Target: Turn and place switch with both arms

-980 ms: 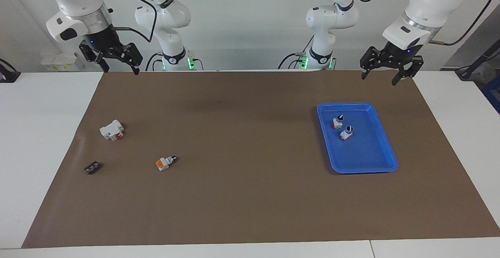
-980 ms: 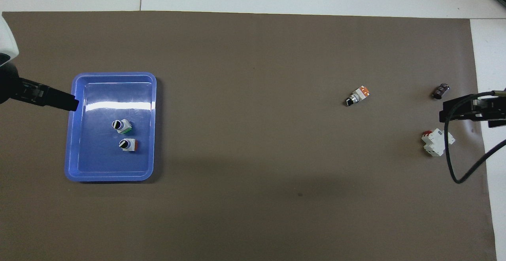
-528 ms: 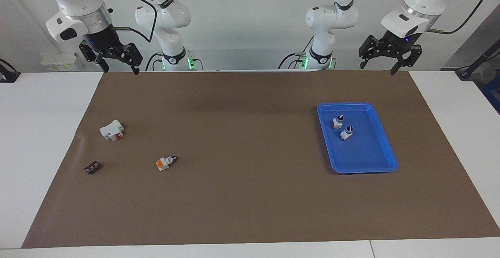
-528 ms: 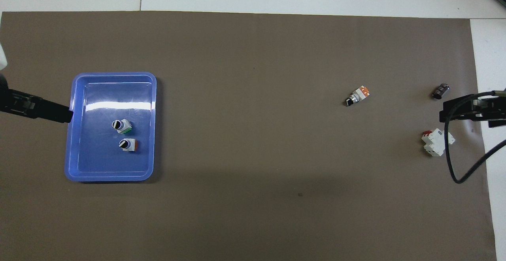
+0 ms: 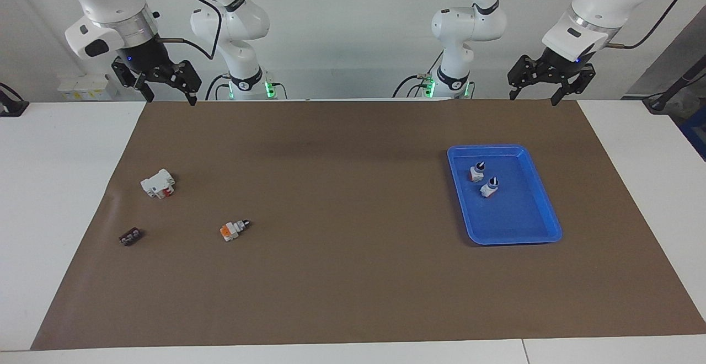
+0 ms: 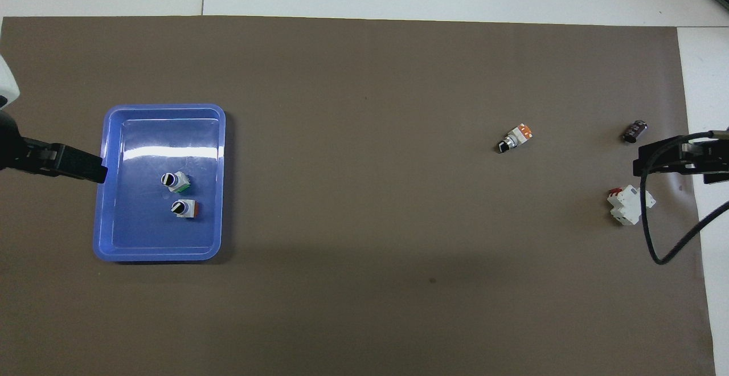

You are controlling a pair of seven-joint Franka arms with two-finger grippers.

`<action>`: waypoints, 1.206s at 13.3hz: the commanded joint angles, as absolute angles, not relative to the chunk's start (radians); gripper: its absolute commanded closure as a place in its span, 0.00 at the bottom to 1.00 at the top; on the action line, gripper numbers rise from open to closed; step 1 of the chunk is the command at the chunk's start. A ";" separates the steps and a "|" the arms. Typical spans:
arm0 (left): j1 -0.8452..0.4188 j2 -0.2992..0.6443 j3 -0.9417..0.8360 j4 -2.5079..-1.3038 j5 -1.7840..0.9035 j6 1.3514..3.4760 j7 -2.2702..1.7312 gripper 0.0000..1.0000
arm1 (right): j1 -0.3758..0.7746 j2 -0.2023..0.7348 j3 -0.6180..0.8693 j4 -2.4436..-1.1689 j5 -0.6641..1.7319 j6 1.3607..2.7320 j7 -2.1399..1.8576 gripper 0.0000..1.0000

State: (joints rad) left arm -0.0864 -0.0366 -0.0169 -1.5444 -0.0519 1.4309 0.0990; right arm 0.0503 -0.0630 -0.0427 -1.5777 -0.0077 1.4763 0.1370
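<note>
The right claw [image 5: 166, 95] hangs released and empty, its fingertips apart, above the edge of the brown mat [image 5: 342, 276] nearest the robots, at the right arm's end of the counter [image 5: 49, 198]. Taking the blue tray [image 5: 546, 209] as the landmark, this claw is well apart from it, toward the right arm's end.

Also well apart from the tray, toward the right arm's end, three small things lie on the mat. A white breaker block with red parts [image 5: 158, 183] lies about level with the tray's middle. A small dark part [image 5: 130, 236] lies farther from the robots than the block and close to the mat's edge. A switch with an orange end [image 5: 232, 230] lies on its side, closer to the tray than the other two, its black knob pointing toward the tray.

The tray sits on the mat toward the left arm's end. In it, in the half nearer the robots, two switches stand upright with black knobs up. The switch [image 6: 174, 181] with the green block is the one farther from the robots; just beside it, nearer the robots, stands the switch with a red base [image 6: 185, 209]. The two do not touch.

The left claw [image 5: 543, 91] hangs released and empty, fingertips apart, over the mat's edge nearest the robots, above and nearer the robots than the tray.
</note>
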 commanded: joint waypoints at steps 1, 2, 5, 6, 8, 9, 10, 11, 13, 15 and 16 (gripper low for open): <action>-0.106 -0.077 -0.011 -1.585 -0.032 1.419 0.083 0.00 | 0.052 -0.080 -0.043 -1.589 -0.017 1.470 0.117 0.00; -0.110 -0.077 -0.009 -1.585 -0.032 1.420 0.083 0.00 | 0.052 -0.080 -0.043 -1.589 -0.017 1.470 0.117 0.00; -0.112 -0.074 0.003 -1.575 -0.029 1.431 0.084 0.00 | 0.052 -0.078 -0.044 -1.589 -0.017 1.470 0.117 0.00; -0.112 -0.069 0.003 -1.568 -0.008 1.436 0.081 0.00 | 0.052 -0.078 -0.043 -1.589 -0.017 1.470 0.117 0.00; -0.123 -0.064 0.003 -1.555 0.015 1.436 0.068 0.00 | 0.052 -0.078 -0.043 -1.589 -0.017 1.470 0.117 0.00; -0.120 -0.063 0.003 -1.554 0.012 1.436 0.058 0.00 | 0.052 -0.078 -0.044 -1.589 -0.017 1.470 0.117 0.00; -0.112 -0.063 0.002 -1.552 0.009 1.436 0.055 0.00 | 0.052 -0.078 -0.043 -1.589 -0.017 1.470 0.117 0.00; -0.107 -0.063 0.002 -1.552 0.009 1.436 0.055 0.00 | 0.052 -0.078 -0.044 -1.589 -0.017 1.470 0.117 0.00; -0.104 -0.063 0.002 -1.551 0.003 1.436 0.054 0.00 | 0.052 -0.078 -0.044 -1.589 -0.017 1.470 0.117 0.00; -0.104 -0.060 0.002 -1.546 -0.002 1.436 0.052 0.00 | 0.052 -0.080 -0.043 -1.591 -0.017 1.470 0.117 0.00; -0.106 -0.060 0.002 -1.545 -0.002 1.436 0.052 0.00 | 0.052 -0.078 -0.044 -1.589 -0.017 1.470 0.117 0.00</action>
State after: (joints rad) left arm -0.0986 -0.0514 -0.0038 -1.5479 -0.0117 1.4295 0.0664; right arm 0.0503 -0.0634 -0.0427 -1.5777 -0.0077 1.4762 0.1370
